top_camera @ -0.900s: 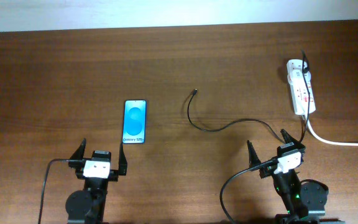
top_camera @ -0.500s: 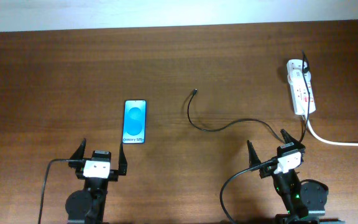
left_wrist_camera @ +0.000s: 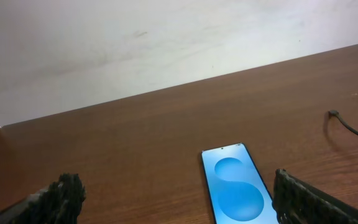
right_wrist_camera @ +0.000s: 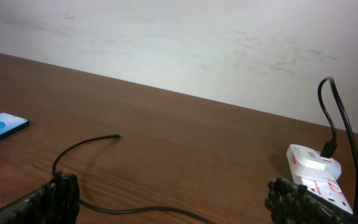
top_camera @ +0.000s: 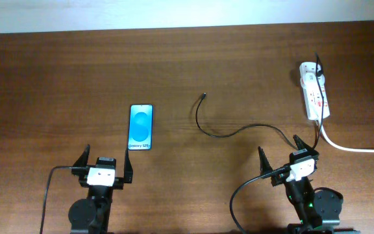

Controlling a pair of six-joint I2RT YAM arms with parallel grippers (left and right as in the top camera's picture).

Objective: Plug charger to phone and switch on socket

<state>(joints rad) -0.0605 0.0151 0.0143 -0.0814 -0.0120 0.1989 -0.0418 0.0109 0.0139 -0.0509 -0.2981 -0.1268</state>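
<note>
Both the left tool (top_camera: 109,152) and right tool (top_camera: 278,144) gape wide, empty, touching neither the slim blue-screened phone (top_camera: 141,127) nor the thin black charger cable (top_camera: 221,136).

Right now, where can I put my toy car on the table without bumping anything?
The biggest bare patch is the far left of the table, beyond the phone. There's also room between the phone and the loop of the charger. It's crowded on the right, where the charger, the socket and its white cord come together.
</note>
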